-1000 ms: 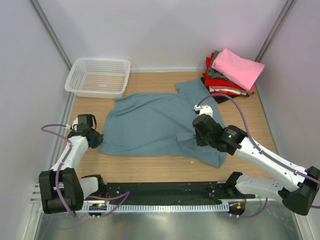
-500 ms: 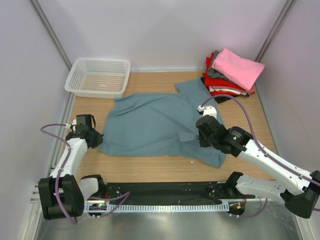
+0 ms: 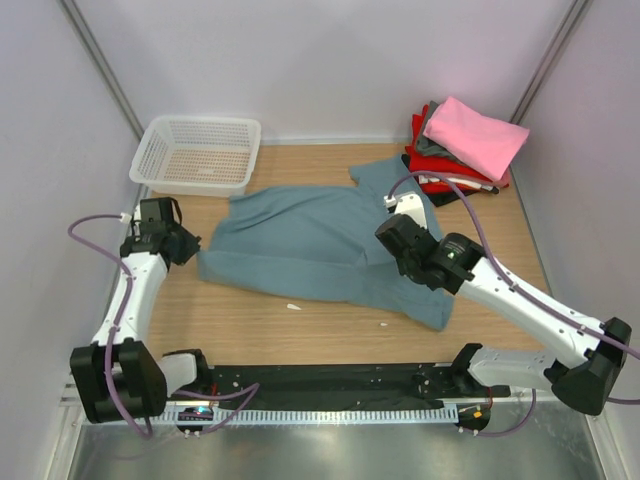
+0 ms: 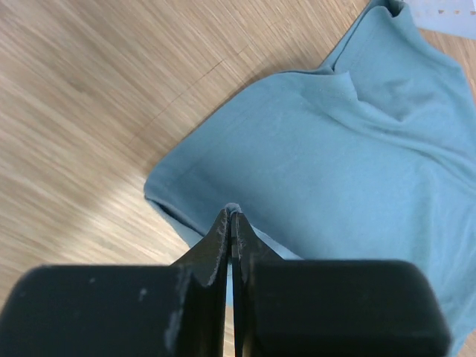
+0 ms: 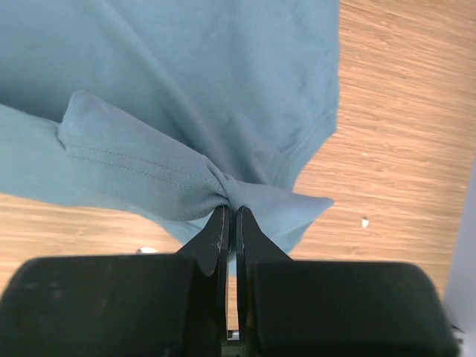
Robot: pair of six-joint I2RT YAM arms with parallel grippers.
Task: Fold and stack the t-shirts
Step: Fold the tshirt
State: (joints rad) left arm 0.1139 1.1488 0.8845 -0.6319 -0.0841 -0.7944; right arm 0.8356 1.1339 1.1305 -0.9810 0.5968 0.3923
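A large teal t-shirt (image 3: 300, 240) is lying spread on a wooden worktop (image 3: 300, 330), stretching between two pairs of black robot jaws. The left jaws are pressing together on a thin sliver of the shirt's edge, with the cloth fanning out ahead of them. The right jaws are pinching a bunched fold of hem, with the rest spreading ahead of them. A stack of folded t-shirts (image 3: 455, 165), pink one (image 3: 478, 138) topmost, is sitting well beyond the right jaws. A white basket (image 3: 197, 153) is resting beyond the left jaws.
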